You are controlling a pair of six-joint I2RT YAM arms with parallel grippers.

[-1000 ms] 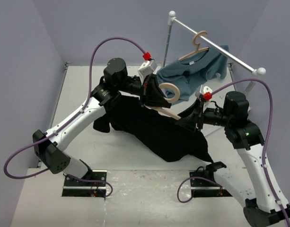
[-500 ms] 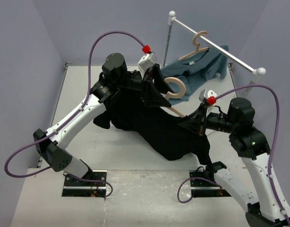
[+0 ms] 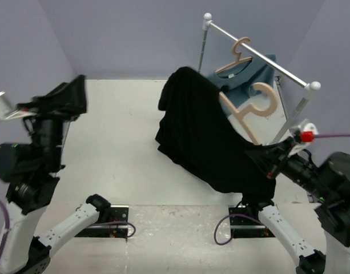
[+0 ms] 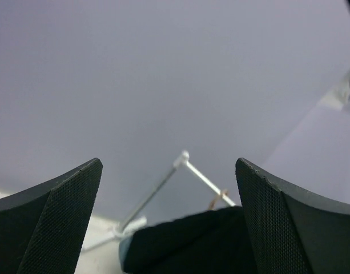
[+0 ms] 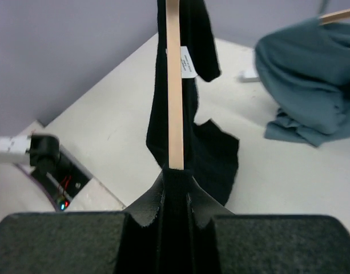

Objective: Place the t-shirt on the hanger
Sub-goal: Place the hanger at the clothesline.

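A: Which step is judged to be in hand?

B: The late part of the dressing, it seems. The hanger [image 3: 237, 116] is held up over the worktop [image 3: 115, 137], right of centre, with its hook turned toward the far right. The t-shirt [image 3: 200, 134] is draped over it and falls from a high far point down to the near right. Whether both shoulders are seated inside the cloth cannot be told.

A: How is the right claw seen?

B: The right claw [image 5: 175, 171] is closed narrow on the near end of the hanger's pale arm, and black cloth is pinched in alongside it. In the wrist view the wood is seen running straight up from the jaws.

A: And the left claw?

B: The left claw [image 4: 168, 162] is spread wide, and nothing is held or touched by it. It is raised at the left edge of the scene, well apart from the t-shirt.

A: What is called for next?

B: Everything is carried by 1 grip, so a steady hold is needed. The cloth would likely have to be checked and evened over both shoulders. The teal shirt [image 3: 254, 71] and the rail [image 3: 260, 52] at the far right should be kept clear of.
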